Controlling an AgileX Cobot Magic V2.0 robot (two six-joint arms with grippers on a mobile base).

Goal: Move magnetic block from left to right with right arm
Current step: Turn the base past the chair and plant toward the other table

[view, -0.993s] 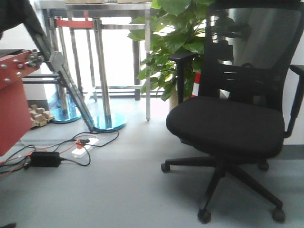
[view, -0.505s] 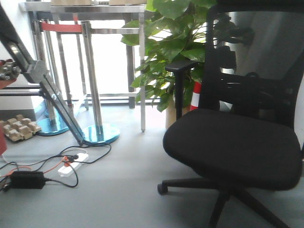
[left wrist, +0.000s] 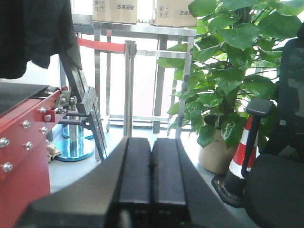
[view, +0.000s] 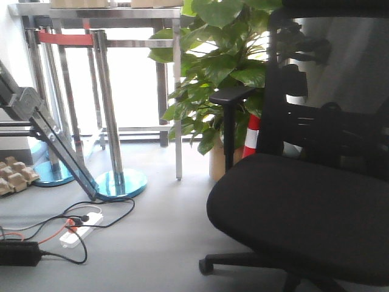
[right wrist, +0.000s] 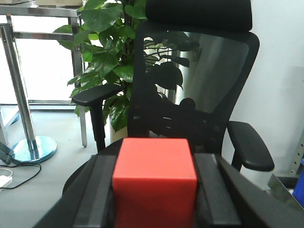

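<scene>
The magnetic block (right wrist: 154,183), a bright-red cube, sits clamped between the two black fingers of my right gripper (right wrist: 155,190) in the right wrist view, held up in the air in front of an office chair. In the left wrist view my left gripper (left wrist: 151,164) is shut, its two black pads pressed together with nothing between them. Neither gripper nor the block appears in the front-facing view.
A black office chair (view: 304,207) fills the right of the front view. Behind it stands a potted plant (view: 213,67) and a red-and-white cone (view: 251,135). Steel posts (view: 109,109), cables and a power strip (view: 76,234) lie left. A red machine frame (left wrist: 23,156) is beside my left gripper.
The front view has shifted: the chair looms larger and lower right, the posts and cables slide left, and the red frame seen at the left edge earlier has left the view.
</scene>
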